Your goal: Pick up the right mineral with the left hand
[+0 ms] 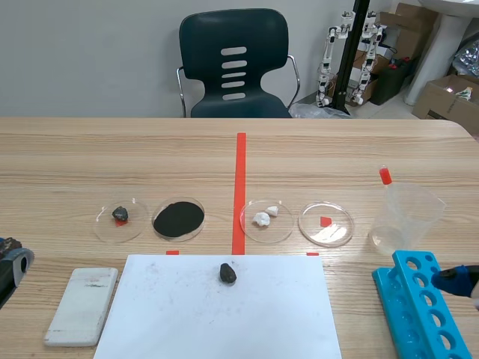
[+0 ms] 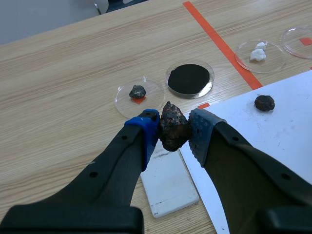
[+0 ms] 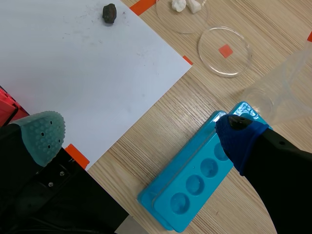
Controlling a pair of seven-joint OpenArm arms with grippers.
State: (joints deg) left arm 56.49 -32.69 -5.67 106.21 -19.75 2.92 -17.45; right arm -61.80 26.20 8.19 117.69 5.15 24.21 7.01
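Note:
My left gripper point(image 2: 173, 132) is shut on a dark, rough mineral point(image 2: 172, 126), held above the table over a white block point(image 2: 168, 180). In the scene view only an edge of the left gripper point(image 1: 12, 262) shows at the far left, and the held mineral partly shows there. A second dark mineral point(image 1: 227, 273) point(image 2: 264, 102) point(image 3: 109, 13) lies on the white paper sheet point(image 1: 217, 314). My right gripper point(image 3: 141, 136) stands open above the paper's corner and the blue rack point(image 3: 204, 170), with nothing between its fingers.
Four petri dishes stand in a row: a small dark rock point(image 1: 120, 215), black powder point(image 1: 178, 218), white pieces point(image 1: 266, 218), and one without contents point(image 1: 325, 224). A plastic beaker point(image 1: 404, 217) and the blue rack point(image 1: 423, 307) are at the right. A chair point(image 1: 234, 63) stands behind the table.

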